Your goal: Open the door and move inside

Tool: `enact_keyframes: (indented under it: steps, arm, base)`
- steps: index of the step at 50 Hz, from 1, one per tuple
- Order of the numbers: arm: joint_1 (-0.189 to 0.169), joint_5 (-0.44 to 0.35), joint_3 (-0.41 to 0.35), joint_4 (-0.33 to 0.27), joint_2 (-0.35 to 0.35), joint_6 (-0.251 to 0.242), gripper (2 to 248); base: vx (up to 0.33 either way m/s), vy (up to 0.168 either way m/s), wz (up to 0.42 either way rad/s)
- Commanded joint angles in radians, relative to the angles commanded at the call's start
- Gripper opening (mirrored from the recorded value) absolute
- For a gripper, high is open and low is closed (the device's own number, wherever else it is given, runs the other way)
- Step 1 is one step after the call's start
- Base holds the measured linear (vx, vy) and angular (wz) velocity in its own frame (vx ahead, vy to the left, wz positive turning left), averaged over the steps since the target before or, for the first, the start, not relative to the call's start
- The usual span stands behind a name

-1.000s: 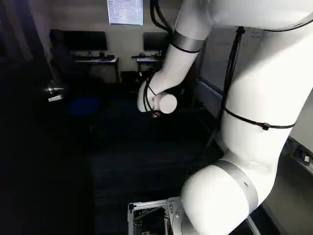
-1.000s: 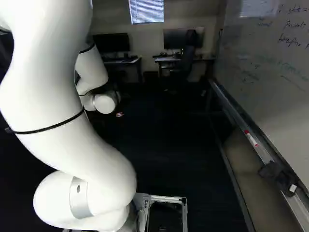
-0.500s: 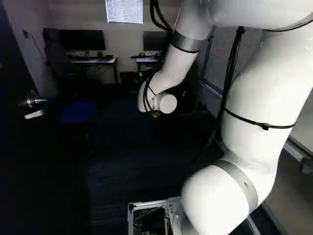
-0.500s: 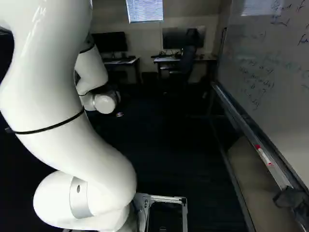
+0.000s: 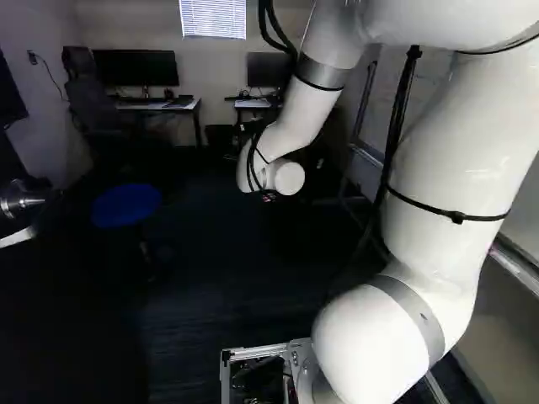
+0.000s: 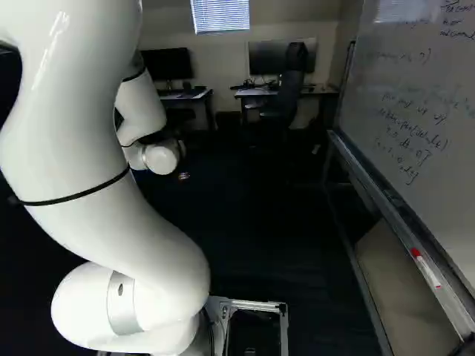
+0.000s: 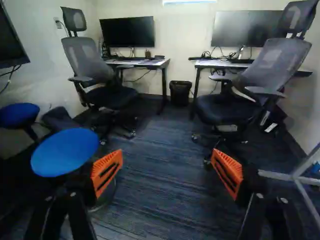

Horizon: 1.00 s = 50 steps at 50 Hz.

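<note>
The door (image 5: pixel 50 320) is apparently standing open, nothing is being held by the wide-jawed gripper (image 7: pixel 167 160), and full entry over carpet (image 7: pixel 165 130) ahead of it is being awaited.

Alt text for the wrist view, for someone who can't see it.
The open, empty gripper points into a room: two desks with monitors and office chairs, a black bin between the desks, dark carpet below, and the nearer of two blue stools close on one side.
</note>
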<state>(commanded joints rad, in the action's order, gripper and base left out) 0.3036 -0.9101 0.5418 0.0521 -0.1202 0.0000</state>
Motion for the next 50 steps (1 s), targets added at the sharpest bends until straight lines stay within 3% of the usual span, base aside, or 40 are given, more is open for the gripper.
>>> enact_keyframes:
  steps: [50]
  arm:
    - [0.000, 0.000, 0.000, 0.000, 0.000, 0.000, 247]
  base:
    - [0.152, 0.006, 0.001]
